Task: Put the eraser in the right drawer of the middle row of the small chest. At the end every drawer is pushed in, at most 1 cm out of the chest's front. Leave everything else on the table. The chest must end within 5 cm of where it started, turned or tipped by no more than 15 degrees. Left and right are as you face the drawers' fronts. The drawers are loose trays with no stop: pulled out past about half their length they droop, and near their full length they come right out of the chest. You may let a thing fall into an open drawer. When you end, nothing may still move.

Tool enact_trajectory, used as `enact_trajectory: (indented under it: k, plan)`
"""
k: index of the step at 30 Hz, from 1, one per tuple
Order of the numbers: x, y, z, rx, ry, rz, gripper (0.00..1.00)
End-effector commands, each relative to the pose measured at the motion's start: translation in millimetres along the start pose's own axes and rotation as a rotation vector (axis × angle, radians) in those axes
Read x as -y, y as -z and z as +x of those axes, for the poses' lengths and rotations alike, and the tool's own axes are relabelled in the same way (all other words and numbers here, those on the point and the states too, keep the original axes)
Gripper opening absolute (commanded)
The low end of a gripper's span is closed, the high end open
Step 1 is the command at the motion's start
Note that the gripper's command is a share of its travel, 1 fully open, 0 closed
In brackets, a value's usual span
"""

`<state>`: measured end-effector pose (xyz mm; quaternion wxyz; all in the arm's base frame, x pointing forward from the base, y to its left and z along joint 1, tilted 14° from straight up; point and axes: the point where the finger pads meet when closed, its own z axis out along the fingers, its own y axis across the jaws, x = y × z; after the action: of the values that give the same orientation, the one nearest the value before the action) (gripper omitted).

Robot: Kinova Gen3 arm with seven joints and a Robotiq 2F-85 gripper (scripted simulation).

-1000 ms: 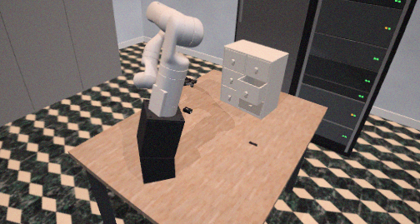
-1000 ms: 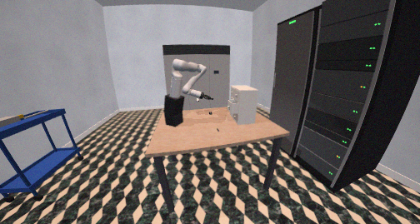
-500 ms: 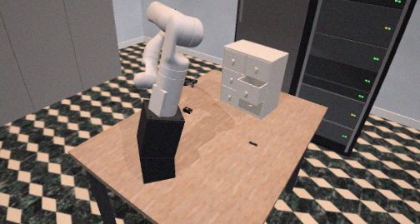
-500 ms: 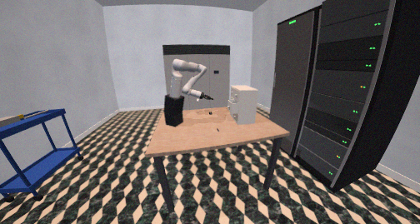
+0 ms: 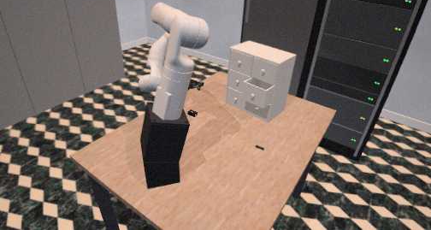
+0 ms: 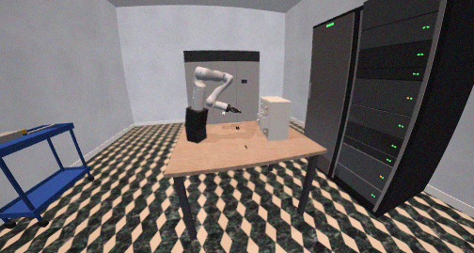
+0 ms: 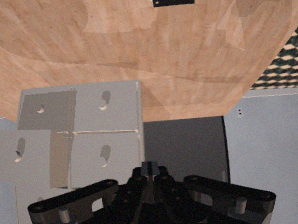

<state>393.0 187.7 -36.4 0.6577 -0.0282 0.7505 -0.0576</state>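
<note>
The small pale chest (image 5: 274, 73) (image 6: 277, 118) (image 7: 87, 123) stands at the back right of the wooden table (image 5: 239, 184). Its middle-row right drawer (image 5: 258, 87) is pulled part way out; the others look pushed in. My gripper (image 5: 197, 85) (image 6: 236, 111) (image 7: 149, 171) is shut on nothing. It hangs in the air to the left of the chest and points toward it. A small black block (image 5: 192, 113) lies on the table below the gripper. A thin dark piece (image 5: 259, 147) lies further to the front right. I cannot tell which of them is the eraser.
The arm's black base (image 5: 164, 150) stands on the table's left side. Dark server racks (image 5: 363, 64) rise behind the table's right edge. A blue cart (image 6: 33, 174) stands far off on the floor.
</note>
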Motion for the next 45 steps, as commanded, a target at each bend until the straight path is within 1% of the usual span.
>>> enact_trajectory:
  k: [1, 7, 22, 24, 45]
  plan:
    - [3.1, -0.7, -0.1, 0.0, 0.002, 0.001, 0.0]
    - [7.2, -1.9, -0.1, 0.0, 0.002, 0.001, 0.0]
    - [28.5, -7.9, -0.5, 0.0, 0.002, 0.001, 0.0]
    - [28.5, -7.9, -0.5, 0.0, 0.002, 0.001, 0.0]
    - [66.4, -18.5, -1.1, 0.0, 0.002, 0.001, 0.0]
